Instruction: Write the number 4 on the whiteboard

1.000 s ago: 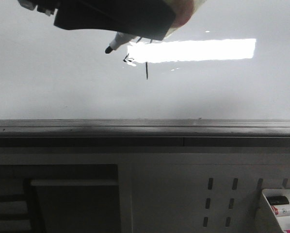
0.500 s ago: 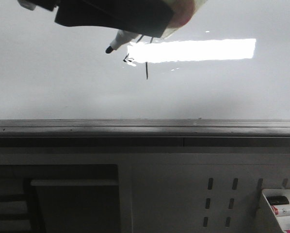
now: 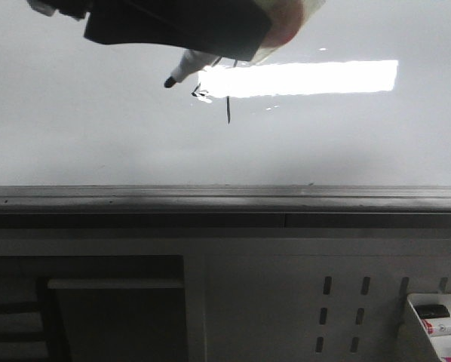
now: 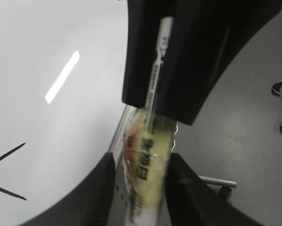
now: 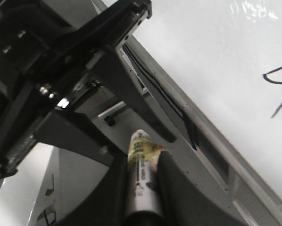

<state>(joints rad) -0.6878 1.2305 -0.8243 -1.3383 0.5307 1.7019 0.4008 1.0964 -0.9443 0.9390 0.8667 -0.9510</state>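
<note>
In the front view, an end effector [image 3: 182, 30] hangs at the top of the whiteboard [image 3: 97, 136], gripping a marker [image 3: 182, 69] whose dark tip points down and away from it. The number 4 [image 3: 210, 96] sits just beside that tip, on the glare side, its long tail running down below. Compared with a second ago the tip has dropped very slightly and the strokes look unchanged, so the figure seems finished and the pen is probably lifting clear rather than drawing. In the left wrist view, the left end effector [image 4: 141, 181] is closed on a yellowish taped marker barrel [image 4: 148, 155], with part of a black stroke visible on the board off to one side. In the right wrist view, the right end effector [image 5: 140, 172] is likewise clamped around a marker body [image 5: 141, 155], and the drawn figure [image 5: 278, 89] lies well apart from it across the board's grey rail [image 5: 211, 141].
</note>
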